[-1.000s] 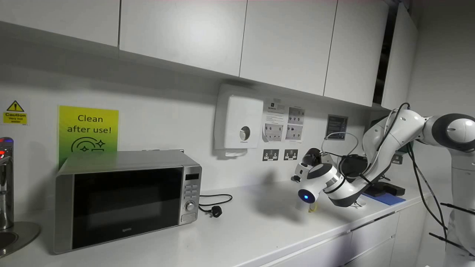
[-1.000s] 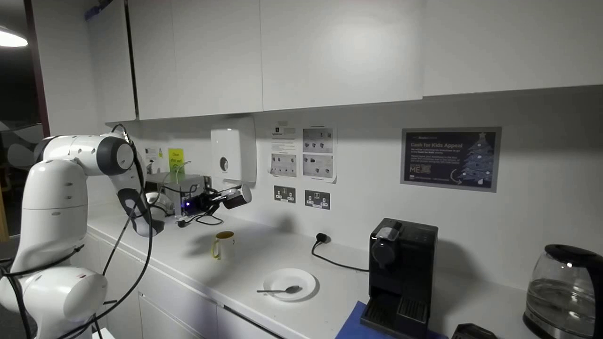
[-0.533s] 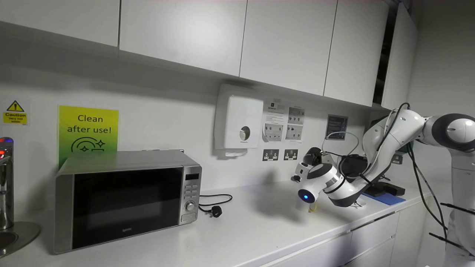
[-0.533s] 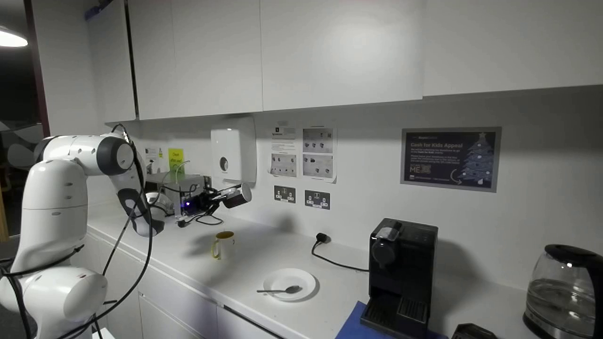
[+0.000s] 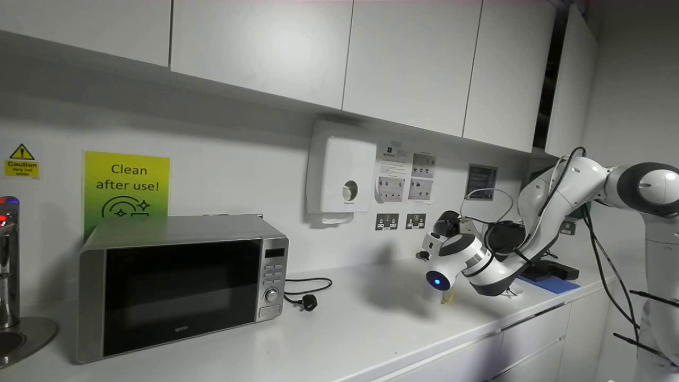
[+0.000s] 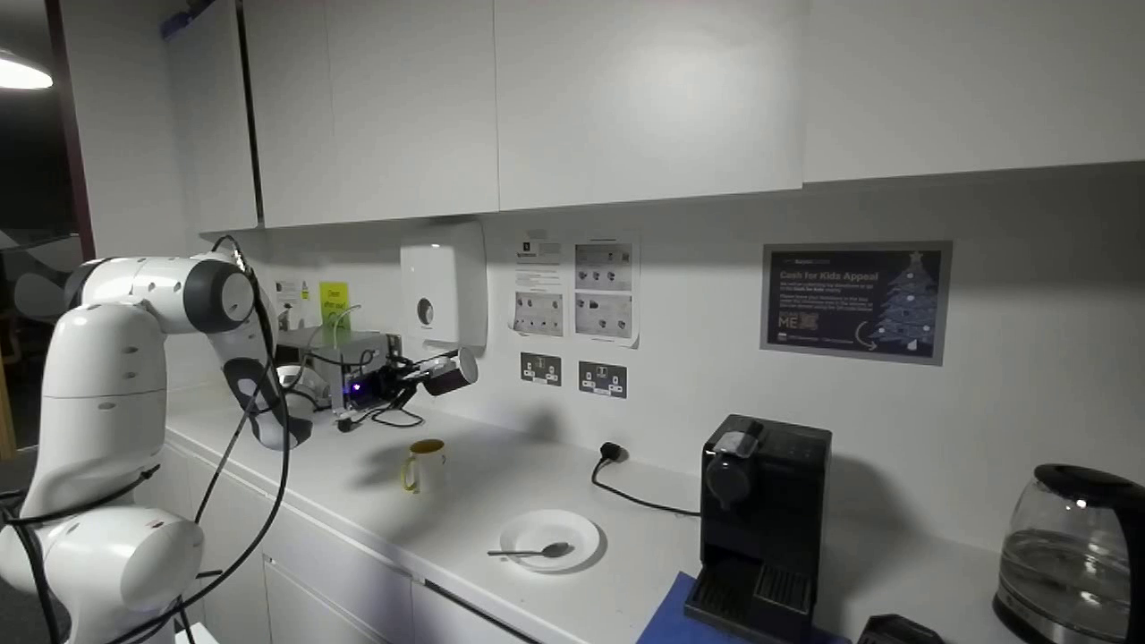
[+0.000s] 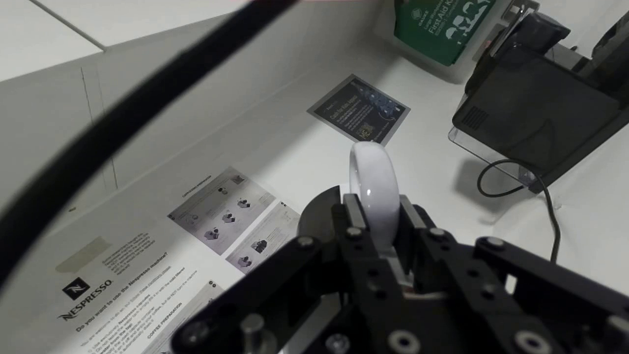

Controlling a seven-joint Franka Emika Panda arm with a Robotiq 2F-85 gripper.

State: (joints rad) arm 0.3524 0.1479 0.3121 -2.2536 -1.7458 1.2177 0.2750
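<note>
Jaws clamp a white handle (image 7: 383,191), clear only in the wrist view.

In an exterior view, held mug (image 6: 453,376) is clamped by its handle (image 7: 377,172) in the gripper (image 7: 382,211), above the counter (image 6: 501,474). In that view: standing mug (image 6: 434,471) is set on the counter, lower down. Plate (image 6: 577,534) is placed right of it, near the front edge; spoon (image 6: 555,549) is laid on the plate, stem past the left rim. Coffee machine (image 6: 765,519) is parked further right, partly on a mat (image 6: 666,617); kettle (image 6: 1064,572) is placed right of that. In both exterior views, dispenser (image 5: 347,164) is mounted left of the notices (image 6: 604,268), sockets (image 6: 602,379) below these, cupboards (image 6: 644,98) above. In an exterior view, microwave (image 5: 183,289) is set left of the plug (image 5: 309,302).
</note>
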